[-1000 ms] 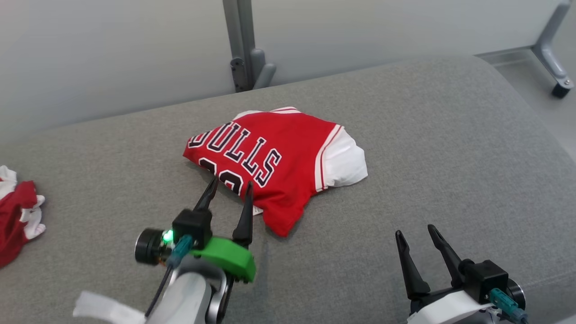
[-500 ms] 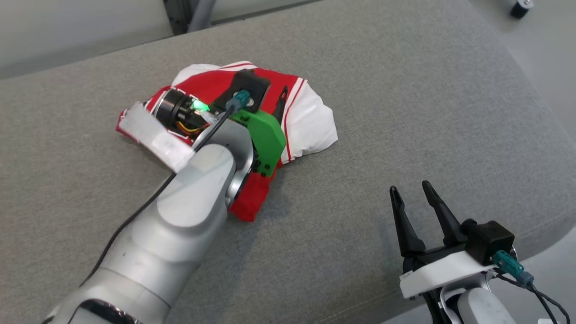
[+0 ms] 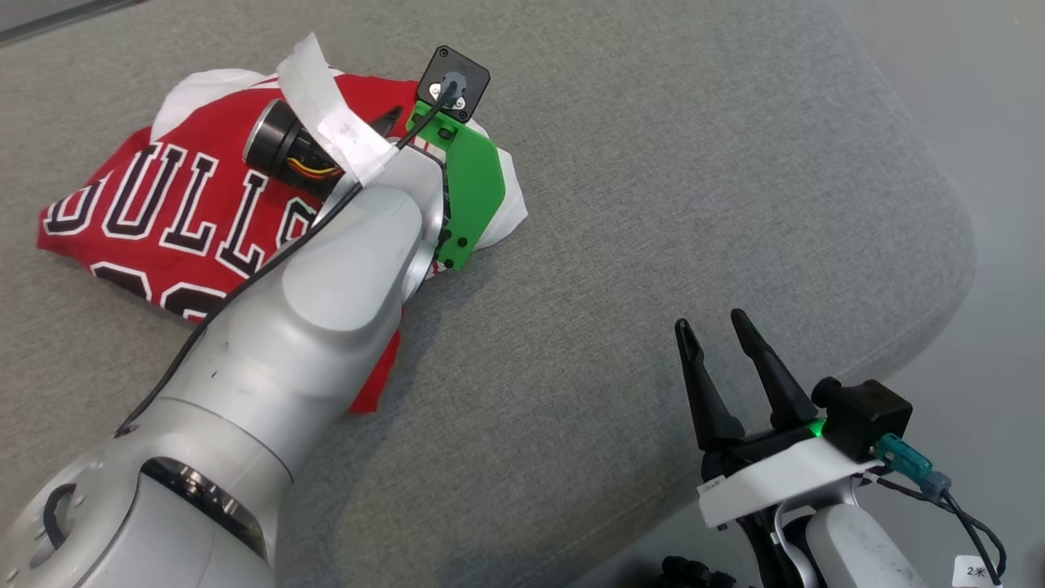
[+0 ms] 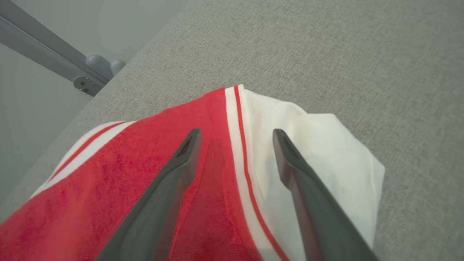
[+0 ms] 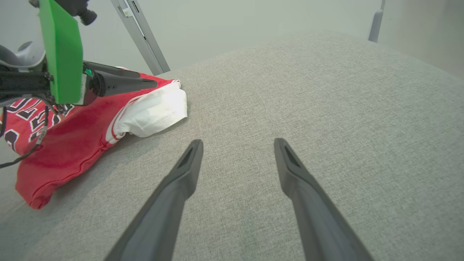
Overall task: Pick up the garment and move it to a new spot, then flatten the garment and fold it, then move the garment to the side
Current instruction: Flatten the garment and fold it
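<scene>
Folded jersey (image 3: 196, 122) on the grey surface (image 3: 694, 163). Head view — its black lettering (image 3: 155, 208), left arm (image 3: 326, 327) across it; left wrist view — left gripper (image 4: 236, 132) wide over the red-white seam (image 4: 239, 152). Right gripper (image 3: 710, 321) wide, empty, well apart.

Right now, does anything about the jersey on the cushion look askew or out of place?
Yes, mildly. The jersey is folded unevenly: a red corner juts toward the robot and the white sleeve bulges out the side. A white tape strip on the left arm sticks up loose. Nothing looks torn or spilled.
</scene>
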Controlling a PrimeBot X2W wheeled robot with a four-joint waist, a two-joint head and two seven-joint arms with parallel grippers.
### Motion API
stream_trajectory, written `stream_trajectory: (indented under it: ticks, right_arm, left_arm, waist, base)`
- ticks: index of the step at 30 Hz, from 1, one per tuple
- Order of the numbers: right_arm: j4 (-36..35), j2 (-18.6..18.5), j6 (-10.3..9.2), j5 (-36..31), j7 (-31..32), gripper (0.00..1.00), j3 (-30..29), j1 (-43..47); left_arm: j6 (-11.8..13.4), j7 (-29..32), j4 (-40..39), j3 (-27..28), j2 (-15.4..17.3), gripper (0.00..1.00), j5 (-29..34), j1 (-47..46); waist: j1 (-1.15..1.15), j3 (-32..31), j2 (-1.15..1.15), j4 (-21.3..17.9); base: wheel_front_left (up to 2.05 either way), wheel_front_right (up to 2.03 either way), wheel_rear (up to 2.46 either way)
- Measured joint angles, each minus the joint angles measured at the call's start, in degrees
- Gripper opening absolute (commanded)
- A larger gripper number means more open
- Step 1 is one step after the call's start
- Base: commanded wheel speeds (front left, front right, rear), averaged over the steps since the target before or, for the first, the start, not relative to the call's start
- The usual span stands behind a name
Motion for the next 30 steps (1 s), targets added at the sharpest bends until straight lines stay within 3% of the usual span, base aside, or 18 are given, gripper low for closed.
stream_trajectory:
  ticks: [6, 7, 8, 10, 16, 23, 30]
  right_arm:
    - [0.20, 0.00, 0.00, 1.03, 0.00, 1.00, 1.14, -0.41]
    - [0.20, 0.00, 0.00, 1.33, 0.00, 1.00, 1.20, -0.57]
    - [0.18, 0.01, 0.00, 1.49, 0.00, 1.00, 1.23, -0.68]
    - [0.16, 0.00, 0.00, 1.91, 0.00, 1.00, 1.24, -0.73]
    - [0.54, 0.02, 0.00, 1.97, 0.00, 1.00, 0.88, -0.92]
    - [1.00, 0.04, 0.00, 1.16, 0.00, 1.00, -0.23, -0.76]
    - [2.08, 0.07, 0.00, -0.40, 0.00, 1.00, -0.38, 1.44]
  left_arm:
    - [0.32, 0.97, 4.60, -3.05, -0.01, 1.00, -0.07, -2.66]
    - [0.32, 0.91, 5.31, -3.27, 0.01, 0.96, -0.33, -2.83]
    - [0.31, 0.91, 6.12, -3.64, -0.03, 0.72, -0.34, -3.07]
    - [0.27, 0.41, 7.39, -4.09, 0.01, 0.01, -0.51, -3.27]
    - [-0.18, -4.03, 8.44, -4.80, 0.11, 0.00, -1.69, -3.30]
    - [-1.67, -14.25, 0.83, -4.03, 0.12, 0.00, -6.82, -4.05]
    - [-2.75, -23.48, -8.42, -0.38, 0.13, 0.00, -18.22, -8.48]
  waist:
    - [0.00, 2.31, 0.00, -3.01]
    - [0.00, 2.60, 0.00, -3.43]
    - [0.00, 2.87, 0.00, -3.83]
    - [0.00, 3.31, 0.00, -4.51]
    - [0.00, 3.21, 0.00, -5.18]
    - [0.00, 0.69, 0.00, -3.89]
    - [0.00, -3.99, 0.00, -1.96]
  base:
    - [0.00, 0.00, 0.00]
    - [0.00, 0.00, 0.00]
    - [0.00, 0.00, 0.00]
    - [0.00, 0.00, 0.00]
    - [0.00, 0.00, 0.00]
    - [0.00, 0.00, 0.00]
    - [0.00, 0.00, 0.00]
